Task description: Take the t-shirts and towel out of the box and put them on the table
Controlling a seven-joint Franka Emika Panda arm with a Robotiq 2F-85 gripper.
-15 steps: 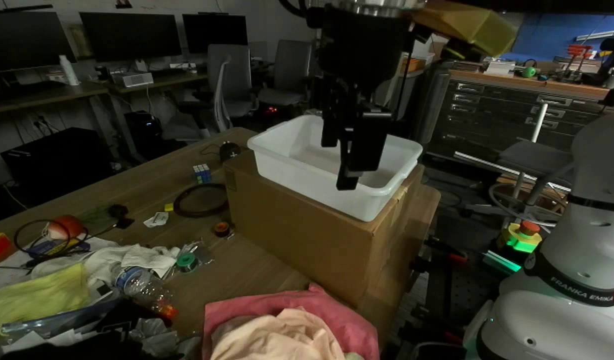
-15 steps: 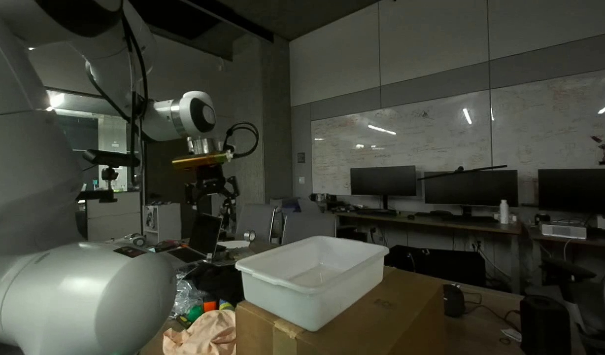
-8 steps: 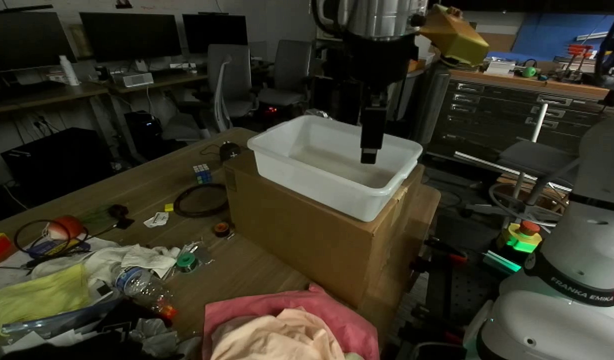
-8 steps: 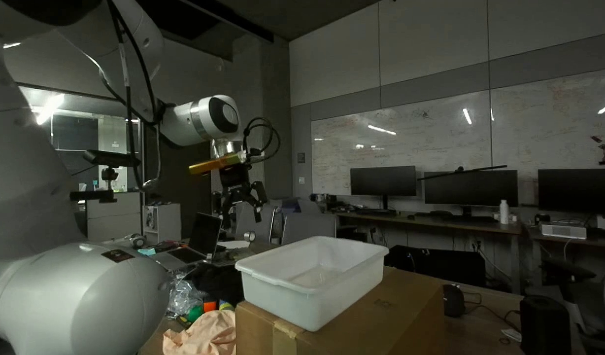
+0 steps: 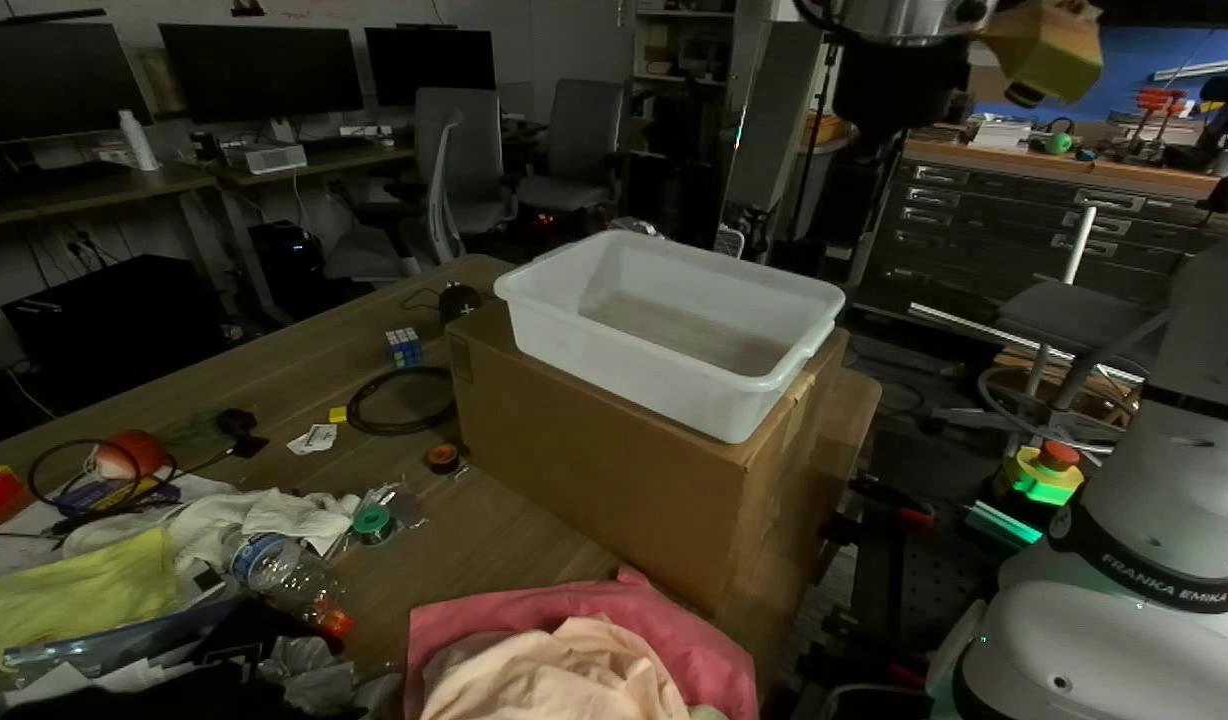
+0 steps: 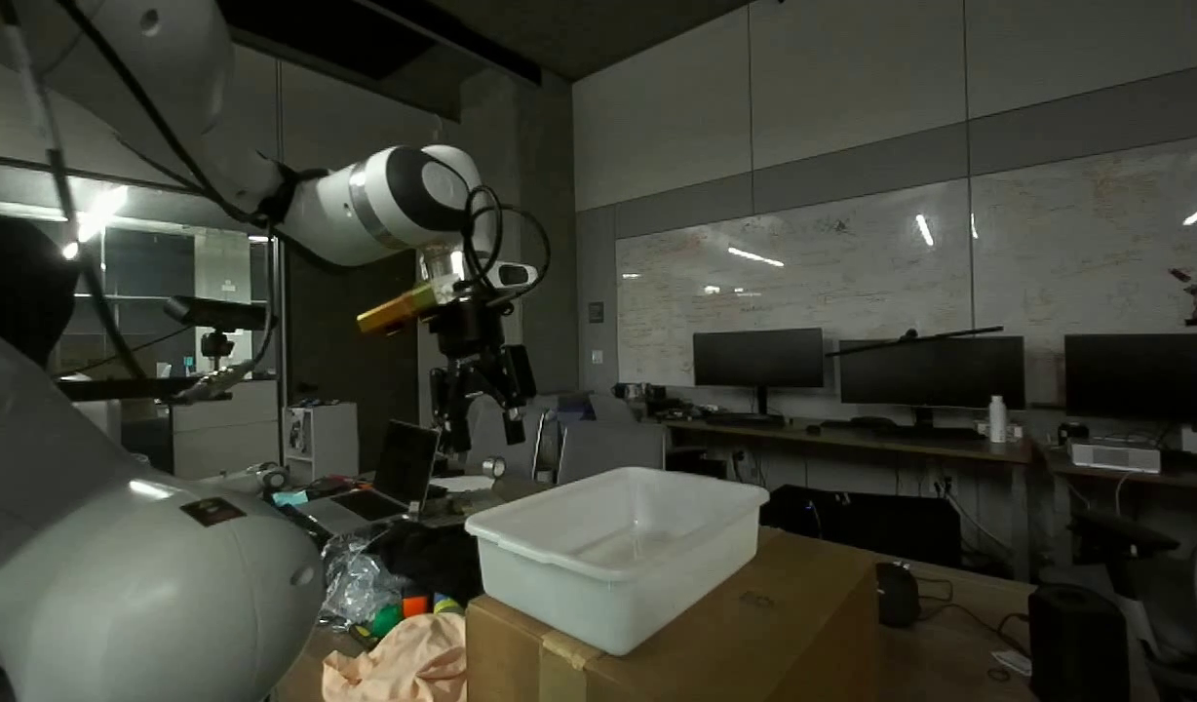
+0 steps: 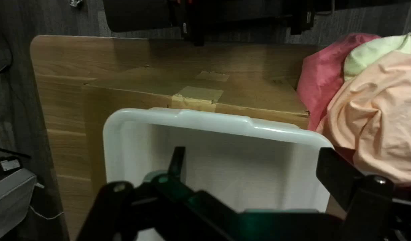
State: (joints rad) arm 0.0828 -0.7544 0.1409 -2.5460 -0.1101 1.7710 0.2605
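Since nothing is seen in the box (image 5: 624, 365), set on the carton (image 5: 604, 470) below the spread, unladen gripper (image 6: 484, 437), and pink and peach cloths (image 7: 379, 110) are piled beside the carton on the table (image 5: 494, 540), unloading is judged done, upward retreat next.

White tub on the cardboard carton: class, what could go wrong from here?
The white tub sits near the edge of the carton, so a bump might tip it off. In the wrist view, one of the open fingers appears across the tub's rim; lowered there, it might snag. The pink cloth seems to reach the edge of the table, so it could slide off.
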